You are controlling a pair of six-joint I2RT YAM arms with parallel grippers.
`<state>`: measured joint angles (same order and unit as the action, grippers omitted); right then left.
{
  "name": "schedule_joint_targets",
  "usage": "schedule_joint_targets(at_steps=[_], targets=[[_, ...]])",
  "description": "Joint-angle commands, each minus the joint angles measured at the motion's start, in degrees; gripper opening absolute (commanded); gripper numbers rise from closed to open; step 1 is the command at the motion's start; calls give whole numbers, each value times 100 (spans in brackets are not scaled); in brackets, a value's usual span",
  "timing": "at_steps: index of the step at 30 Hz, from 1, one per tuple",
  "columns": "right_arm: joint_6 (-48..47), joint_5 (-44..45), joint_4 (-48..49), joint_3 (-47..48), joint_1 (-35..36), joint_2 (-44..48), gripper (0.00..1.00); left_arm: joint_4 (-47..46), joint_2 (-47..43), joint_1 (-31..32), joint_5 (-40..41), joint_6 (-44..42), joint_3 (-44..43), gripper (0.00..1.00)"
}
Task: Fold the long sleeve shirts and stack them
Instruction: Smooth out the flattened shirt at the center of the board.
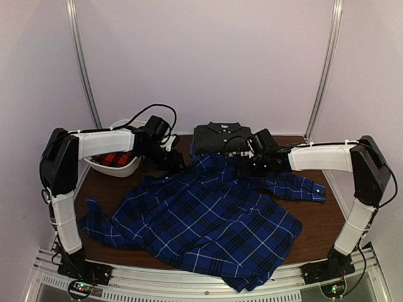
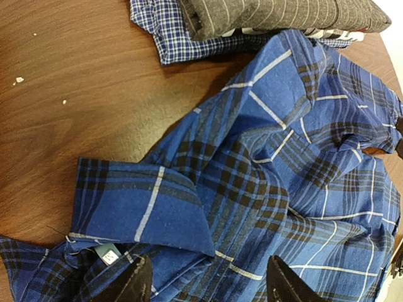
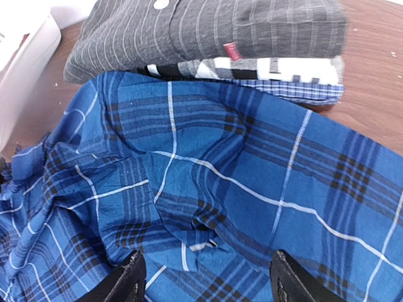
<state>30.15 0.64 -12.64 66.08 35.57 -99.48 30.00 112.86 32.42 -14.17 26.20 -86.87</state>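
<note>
A large blue-and-black plaid shirt lies spread and rumpled across the brown table. A folded dark charcoal striped shirt tops a stack at the back centre; it also shows in the right wrist view and the left wrist view. A red-and-black plaid shirt lies in the white tub. My left gripper is open above the blue shirt's collar. My right gripper is open above the shirt's upper right part.
A white plastic tub stands at the back left. Under the charcoal shirt lie other folded shirts, one white-and-black and one small blue check. The blue shirt's hem hangs over the table's front edge.
</note>
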Motion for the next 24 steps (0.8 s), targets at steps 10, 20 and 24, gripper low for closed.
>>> schedule_joint_targets(at_steps=[10, 20, 24], targets=[[-289, -52, 37, 191, -145, -257, 69, -7, 167, 159, 179, 311, 99, 54], [-224, -214, 141, 37, -146, -196, 69, 253, 437, 260, 714, 373, -319, 52], [-196, -210, 189, -52, -141, -135, 69, 313, 547, 264, 754, 360, -419, 46]])
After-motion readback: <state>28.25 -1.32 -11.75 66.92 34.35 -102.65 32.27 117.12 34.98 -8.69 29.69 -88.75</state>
